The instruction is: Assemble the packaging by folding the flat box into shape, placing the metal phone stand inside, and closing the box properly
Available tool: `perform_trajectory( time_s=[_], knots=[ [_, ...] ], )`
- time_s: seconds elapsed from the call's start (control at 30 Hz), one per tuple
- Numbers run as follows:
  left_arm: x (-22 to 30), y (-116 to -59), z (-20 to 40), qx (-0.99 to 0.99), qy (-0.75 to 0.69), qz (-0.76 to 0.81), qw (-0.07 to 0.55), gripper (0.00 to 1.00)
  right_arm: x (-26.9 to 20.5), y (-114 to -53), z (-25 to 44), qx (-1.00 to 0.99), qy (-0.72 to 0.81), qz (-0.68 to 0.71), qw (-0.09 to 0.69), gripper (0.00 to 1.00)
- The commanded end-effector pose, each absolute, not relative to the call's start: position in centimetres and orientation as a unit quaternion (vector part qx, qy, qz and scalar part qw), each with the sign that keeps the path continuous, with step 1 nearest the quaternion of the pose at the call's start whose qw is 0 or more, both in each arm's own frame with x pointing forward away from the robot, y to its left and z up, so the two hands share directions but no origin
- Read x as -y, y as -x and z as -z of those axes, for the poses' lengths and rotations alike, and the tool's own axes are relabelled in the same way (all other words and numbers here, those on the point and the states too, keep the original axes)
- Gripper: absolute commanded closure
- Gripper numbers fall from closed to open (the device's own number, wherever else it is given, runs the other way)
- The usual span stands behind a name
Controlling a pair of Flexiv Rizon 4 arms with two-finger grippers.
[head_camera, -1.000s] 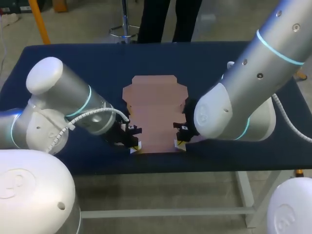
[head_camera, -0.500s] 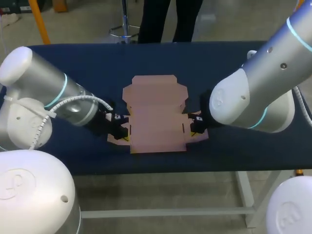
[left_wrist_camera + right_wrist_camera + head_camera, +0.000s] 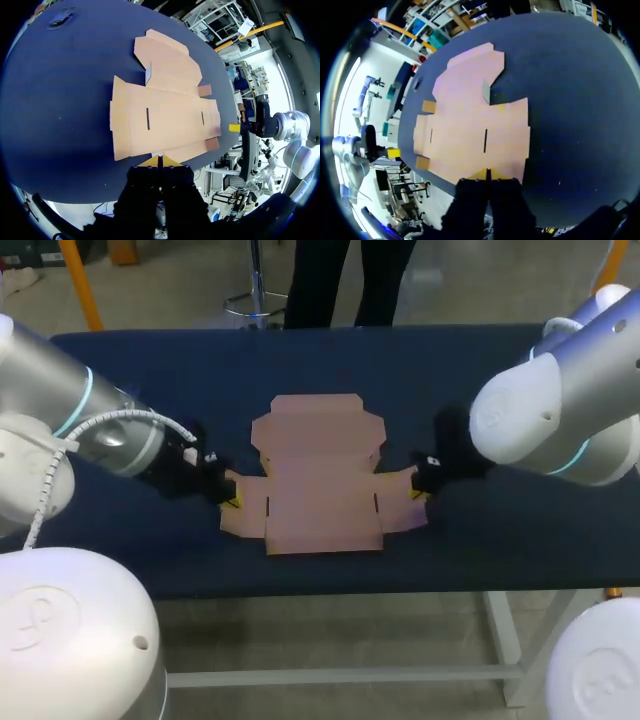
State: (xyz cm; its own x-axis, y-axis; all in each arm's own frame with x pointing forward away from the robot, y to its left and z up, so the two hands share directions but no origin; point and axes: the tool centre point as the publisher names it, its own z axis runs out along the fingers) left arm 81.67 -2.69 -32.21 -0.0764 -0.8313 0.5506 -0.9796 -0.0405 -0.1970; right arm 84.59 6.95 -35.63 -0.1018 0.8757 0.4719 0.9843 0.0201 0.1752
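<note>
Flat box [image 3: 322, 490] lies unfolded near the middle of the table [image 3: 200, 380], closer to our edge than to the far one. All panels but some small tabs at the sides are down against the dark cloth. The lid section points away from us and the main panel sits on our side of it.

Left side flap [image 3: 243, 515] and right side flap [image 3: 400, 502] are spread outward, flat on the table.

Left gripper [image 3: 230, 500] is low at the outer edge of the left side flap. In the left wrist view its yellow tips are pressed together, right at the cardboard's edge. We can't tell whether any cardboard is caught between them.

Right gripper [image 3: 418, 492] mirrors that at the outer edge of the right side flap. In the right wrist view its tips are also closed against each other, touching the box's edge, with the same doubt about a pinch.

Left arm [image 3: 100, 430] comes in from our left and right arm [image 3: 540, 420] from our right. The grippers face each other across the box, one at each side flap.
</note>
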Motion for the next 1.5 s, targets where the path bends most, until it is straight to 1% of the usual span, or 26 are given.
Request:
perform_trajectory(
  time_s=[0.03, 0.3, 0.33, 0.37, 0.4, 0.47, 0.5, 0.53, 0.57, 0.6, 0.63, 0.83, 1.5],
  knots=[
    [2.1, -83.4, 31.5, 0.684, -0.664, -0.265, 0.146, 1.0, -6.0, -85.7, 34.9, 0.689, 0.627, 0.297, 0.209, 1.0],
    [1.2, -85.3, 30.8, 0.68, -0.668, -0.262, 0.15, 1.0, -5.1, -87.3, 34.1, 0.681, 0.635, 0.298, 0.211, 1.0],
    [1.0, -85.5, 30.7, 0.679, -0.668, -0.263, 0.152, 0.64, -4.9, -87.5, 34.0, 0.679, 0.636, 0.299, 0.212, 1.0],
    [0.9, -85.7, 30.6, 0.676, -0.67, -0.264, 0.154, 0.25, -4.8, -87.7, 33.9, 0.677, 0.637, 0.299, 0.212, 1.0],
    [0.7, -86.0, 30.4, 0.675, -0.671, -0.265, 0.156, 0.0, -4.6, -87.9, 33.8, 0.676, 0.638, 0.3, 0.213, 1.0],
    [0.3, -86.5, 30.2, 0.672, -0.673, -0.266, 0.159, 0.0, -4.2, -88.5, 33.5, 0.673, 0.641, 0.301, 0.214, 1.0],
    [0.0, -86.8, 30.0, 0.671, -0.673, -0.267, 0.161, 0.0, -4.0, -88.8, 33.4, 0.672, 0.642, 0.301, 0.214, 0.85],
    [-0.1, -86.9, 29.9, 0.67, -0.673, -0.268, 0.163, 0.0, -3.9, -88.9, 33.2, 0.668, 0.645, 0.303, 0.214, 0.66],
    [-0.2, -87.1, 29.8, 0.669, -0.674, -0.267, 0.164, 0.0, -3.8, -89.2, 33.1, 0.668, 0.646, 0.303, 0.214, 0.51],
    [-0.3, -87.2, 29.7, 0.669, -0.674, -0.267, 0.165, 0.0, -3.7, -89.3, 33.1, 0.667, 0.646, 0.303, 0.214, 0.09],
    [-0.5, -87.4, 29.6, 0.665, -0.676, -0.266, 0.17, 0.0, -3.5, -89.7, 33.0, 0.664, 0.648, 0.303, 0.216, 0.0],
    [-0.7, -87.5, 29.5, 0.664, -0.675, -0.268, 0.177, 0.0, -2.8, -90.9, 32.9, 0.656, 0.654, 0.296, 0.234, 0.0],
    [-0.7, -87.5, 29.5, 0.664, -0.675, -0.268, 0.177, 0.0, -2.8, -90.9, 32.9, 0.656, 0.654, 0.296, 0.234, 0.0]
  ],
)
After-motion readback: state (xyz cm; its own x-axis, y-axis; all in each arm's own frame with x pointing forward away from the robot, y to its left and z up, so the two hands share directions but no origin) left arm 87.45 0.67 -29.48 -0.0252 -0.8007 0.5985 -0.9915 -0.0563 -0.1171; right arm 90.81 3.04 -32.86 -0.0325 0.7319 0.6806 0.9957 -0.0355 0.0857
